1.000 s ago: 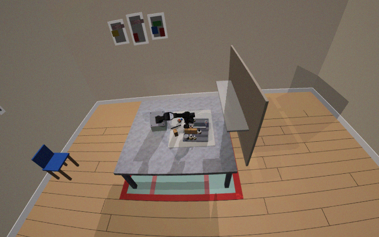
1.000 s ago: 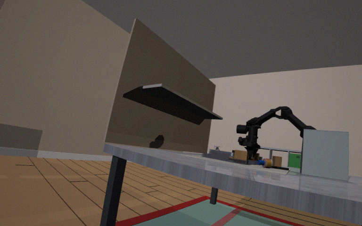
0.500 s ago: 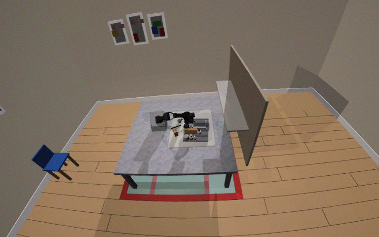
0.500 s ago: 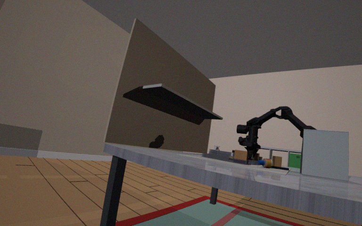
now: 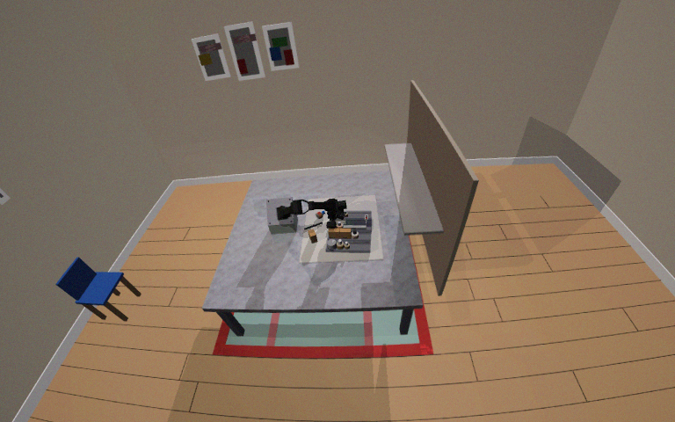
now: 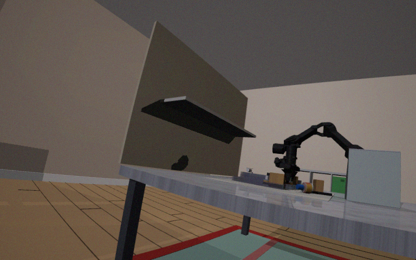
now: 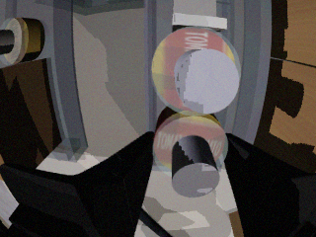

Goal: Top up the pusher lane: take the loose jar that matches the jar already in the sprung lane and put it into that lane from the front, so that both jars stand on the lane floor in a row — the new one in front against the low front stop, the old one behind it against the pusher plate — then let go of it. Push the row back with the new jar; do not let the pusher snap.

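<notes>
Fingers of our gripper [image 5: 331,224] [image 6: 288,183] [image 7: 190,143] clamped on new jar [image 7: 190,148], dark-capped, red-labelled. Old jar [image 7: 197,69], pale-lidded, in sprung lane directly ahead, touching or nearly; we cannot tell which. White-edged plate [image 7: 199,21] just beyond old jar. Coming push, we judge, runs straight down lane's long axis: keep jars in line, ease back, seat new jar behind front stop, then release.

A blue chair [image 5: 102,287] stands beside the table [image 5: 318,278] [image 6: 275,205]
</notes>
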Tool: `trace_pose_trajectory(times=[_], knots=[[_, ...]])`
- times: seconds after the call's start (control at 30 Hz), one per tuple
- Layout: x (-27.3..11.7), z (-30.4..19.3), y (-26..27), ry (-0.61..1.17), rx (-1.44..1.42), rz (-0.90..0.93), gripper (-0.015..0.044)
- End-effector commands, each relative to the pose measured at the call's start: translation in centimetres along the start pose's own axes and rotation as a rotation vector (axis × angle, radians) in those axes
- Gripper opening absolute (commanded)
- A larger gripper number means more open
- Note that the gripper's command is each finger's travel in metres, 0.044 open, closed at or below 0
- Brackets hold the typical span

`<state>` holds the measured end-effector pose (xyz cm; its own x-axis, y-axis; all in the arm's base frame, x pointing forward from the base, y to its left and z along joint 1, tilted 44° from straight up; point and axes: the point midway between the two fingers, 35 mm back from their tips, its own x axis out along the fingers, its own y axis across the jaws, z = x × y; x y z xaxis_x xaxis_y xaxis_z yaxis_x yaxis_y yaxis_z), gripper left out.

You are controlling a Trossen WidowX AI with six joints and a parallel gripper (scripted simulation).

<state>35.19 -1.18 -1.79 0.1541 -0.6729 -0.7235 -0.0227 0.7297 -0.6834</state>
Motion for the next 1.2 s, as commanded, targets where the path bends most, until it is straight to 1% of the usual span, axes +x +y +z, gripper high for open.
trace_pose_trajectory(times=[0.0,1.17], knots=[[0.0,0.05,-0.12,-0.006,0.007,-0.007,0.0],[0.01,-0.55,0.02,-0.006,0.006,-0.007,0.0]])
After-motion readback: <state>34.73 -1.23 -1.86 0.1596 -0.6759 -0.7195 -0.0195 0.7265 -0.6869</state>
